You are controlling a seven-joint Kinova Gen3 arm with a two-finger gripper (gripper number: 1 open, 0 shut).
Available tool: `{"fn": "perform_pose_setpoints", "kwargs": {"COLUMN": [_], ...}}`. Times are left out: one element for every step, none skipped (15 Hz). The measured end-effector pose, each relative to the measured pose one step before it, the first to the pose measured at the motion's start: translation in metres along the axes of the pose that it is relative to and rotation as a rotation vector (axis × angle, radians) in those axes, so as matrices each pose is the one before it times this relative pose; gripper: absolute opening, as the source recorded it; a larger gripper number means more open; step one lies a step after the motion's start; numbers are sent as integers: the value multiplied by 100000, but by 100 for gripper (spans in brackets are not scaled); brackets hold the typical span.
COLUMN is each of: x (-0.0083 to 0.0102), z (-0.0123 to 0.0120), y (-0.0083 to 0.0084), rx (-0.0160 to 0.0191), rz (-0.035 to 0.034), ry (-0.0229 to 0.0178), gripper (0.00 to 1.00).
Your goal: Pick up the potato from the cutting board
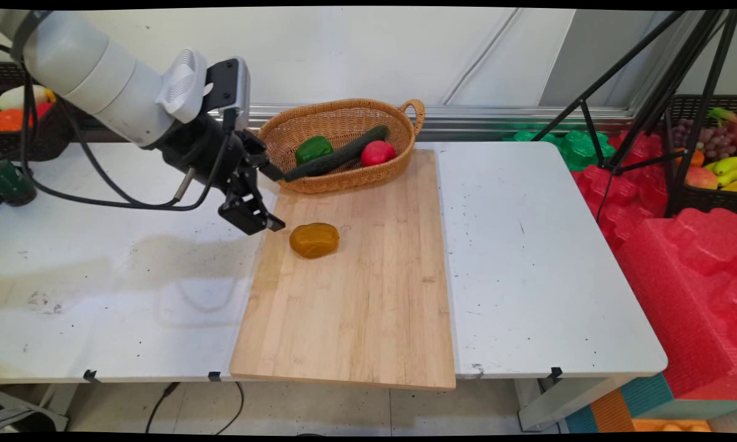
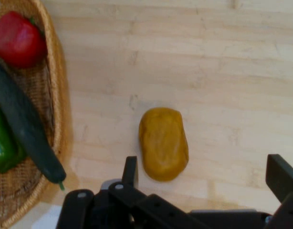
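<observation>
- Gripper (image 1: 271, 199) empty, fingers spread wide, hovering over the cutting board's (image 1: 368, 307) left edge.
- Potato (image 2: 163, 143) lies on the board just ahead of the fingertips, not touching, roughly between them.
- Basket (image 1: 344, 126) sits beside the gripper, holding cucumber (image 1: 335, 161), green pepper (image 1: 313, 148), red fruit (image 1: 378, 152).

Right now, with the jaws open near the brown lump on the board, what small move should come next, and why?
Probably a short advance toward the lump, then down. The gripper is open and empty, its jaws spread wide. In the hand view the lump lies just ahead, nearer one finger than the other, so a slight sideways shift to centre it seems wise. The basket stands apart, behind it on the board.
</observation>
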Motion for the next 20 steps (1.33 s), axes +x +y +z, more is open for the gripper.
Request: {"fn": "perform_pose_setpoints", "kwargs": {"x": [-211, -226, -136, -180, -121, -102, -53, -61, 15, 44, 66, 93, 100, 165, 131, 175, 172, 152, 146, 223], "z": [-118, -137, -73, -91, -37, -32, 7, 37, 68, 130, 144, 261, 237, 400, 309, 543, 559, 572, 518, 832], "y": [118, 119, 48, 49, 13, 7, -32, -43, -73, -113, -111, -181, -164, -231, -150, -193, -159, -141, -118, -182], "rx": [7, 64, 56, 74, 23, 23, 52, 77, 96, 87, 150, 207, 203, 195, 91, -67, -235, -326, -302, -552], "rz": [-541, -629, -429, -751, -808, -721, -421, -515, -202, -118, -64, -181, -76, 11, 68, 149, 318, 298, 279, 389], "ry": [-165, -202, -171, -212, -251, -163, -75, -170, -81, -30, 1, -17, -37, -209, -252, -551, -577, -567, -492, -793], "gripper": [100, 100, 100, 100, 100, 100, 100, 100, 100, 100, 100, 100, 100, 100, 100, 100, 100, 100, 100, 100]}}
